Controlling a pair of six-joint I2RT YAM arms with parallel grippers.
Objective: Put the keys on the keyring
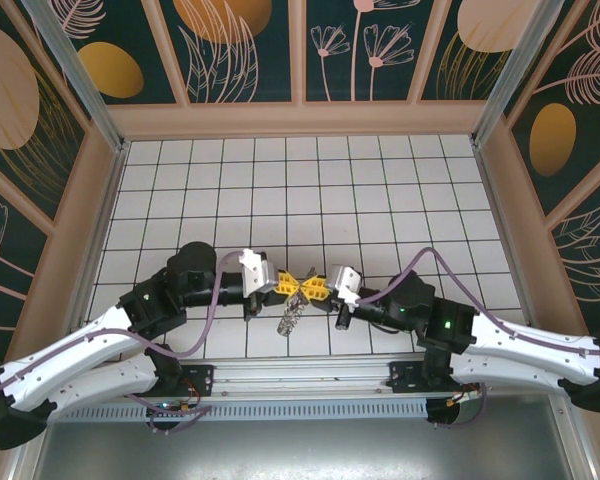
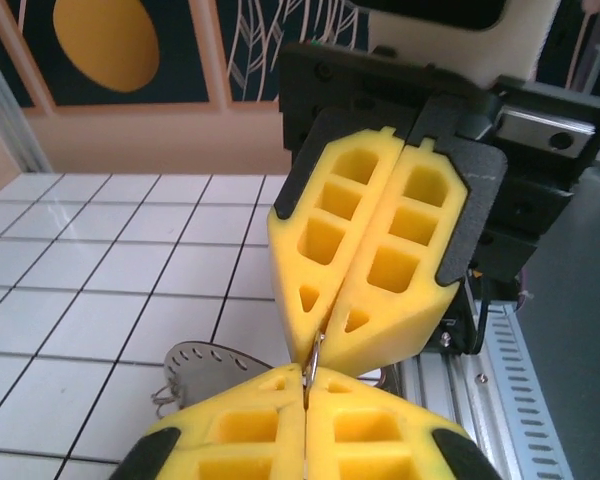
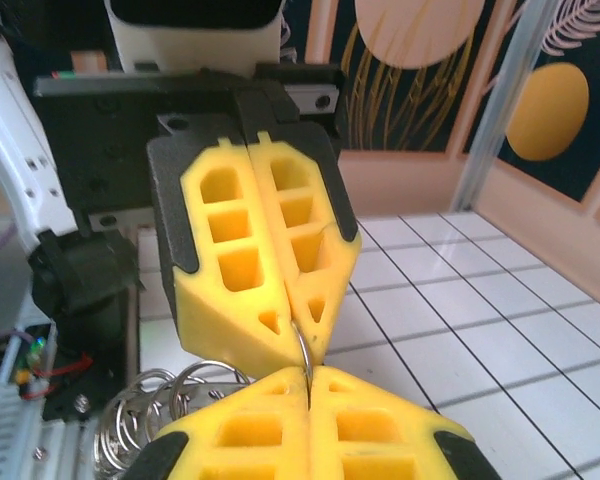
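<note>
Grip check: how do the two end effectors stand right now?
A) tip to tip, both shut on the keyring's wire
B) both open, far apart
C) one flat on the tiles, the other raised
A: the left end effector and right end effector meet tip to tip, both closed on a thin wire of the keyring.

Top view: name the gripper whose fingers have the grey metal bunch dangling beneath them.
The left gripper: the keyring hangs just below its yellow fingers, left of where the two grippers meet; the right gripper sits off to its side.
</note>
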